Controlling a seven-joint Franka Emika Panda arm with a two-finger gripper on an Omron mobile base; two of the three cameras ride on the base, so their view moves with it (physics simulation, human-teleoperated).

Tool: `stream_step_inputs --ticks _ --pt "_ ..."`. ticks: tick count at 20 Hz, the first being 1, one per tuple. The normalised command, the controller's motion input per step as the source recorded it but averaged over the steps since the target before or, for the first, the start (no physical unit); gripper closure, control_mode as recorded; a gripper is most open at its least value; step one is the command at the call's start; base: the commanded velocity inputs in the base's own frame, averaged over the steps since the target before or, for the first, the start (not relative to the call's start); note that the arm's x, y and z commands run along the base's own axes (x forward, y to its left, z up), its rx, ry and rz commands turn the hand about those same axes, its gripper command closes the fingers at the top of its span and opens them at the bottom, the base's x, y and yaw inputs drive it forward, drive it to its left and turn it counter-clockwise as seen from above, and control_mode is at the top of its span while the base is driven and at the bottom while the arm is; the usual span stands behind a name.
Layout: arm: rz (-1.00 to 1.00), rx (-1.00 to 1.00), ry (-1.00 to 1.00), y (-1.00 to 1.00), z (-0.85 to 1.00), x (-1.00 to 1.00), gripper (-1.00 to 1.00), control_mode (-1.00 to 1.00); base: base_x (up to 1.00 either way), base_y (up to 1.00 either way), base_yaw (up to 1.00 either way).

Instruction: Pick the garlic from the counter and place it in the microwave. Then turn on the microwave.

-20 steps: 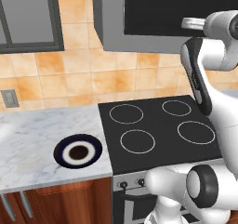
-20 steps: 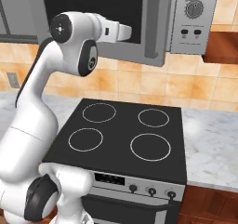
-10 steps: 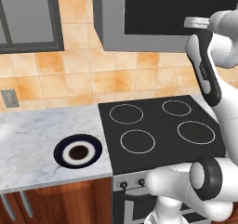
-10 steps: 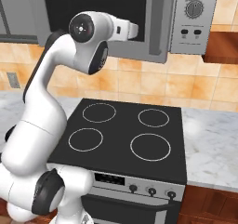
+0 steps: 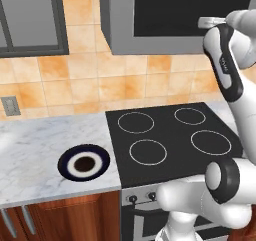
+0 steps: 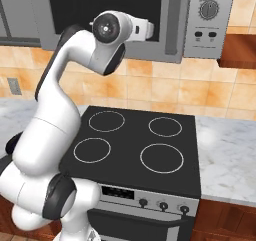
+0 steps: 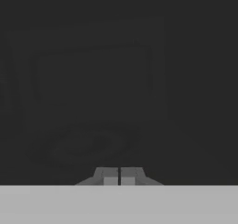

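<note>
Both end effector (image 7: 120,176) fingertips pressed together, facing the microwave (image 7: 93,88) glass.

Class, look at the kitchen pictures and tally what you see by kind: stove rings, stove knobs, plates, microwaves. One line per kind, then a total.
Stove rings: 4
Stove knobs: 3 in the right base view
Plates: 1
Microwaves: 1
Total: 9

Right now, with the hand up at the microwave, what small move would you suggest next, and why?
Probably keep pushing the microwave door, which is still slightly ajar, until it is shut. The gripper is shut with nothing visible between its fingertips, and it faces the dark glass of the microwave door, so carrying looks done. The two buttons sit just beyond it. I cannot tell whether the garlic lies inside.
</note>
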Motion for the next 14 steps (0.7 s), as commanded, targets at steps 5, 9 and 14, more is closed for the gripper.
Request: stream_step_inputs --ticks 5,9,14 --pt "0.02 0.00 0.00 0.00 -0.06 0.25 1.00 -1.00 0.00 0.00 0.00" --pt "0.00 -0.02 0.00 0.00 -0.06 0.17 1.00 -1.00 0.00 0.00 0.00" --pt "0.00 -0.02 0.00 0.00 -0.05 0.13 1.00 -1.00 0.00 0.00 0.00"
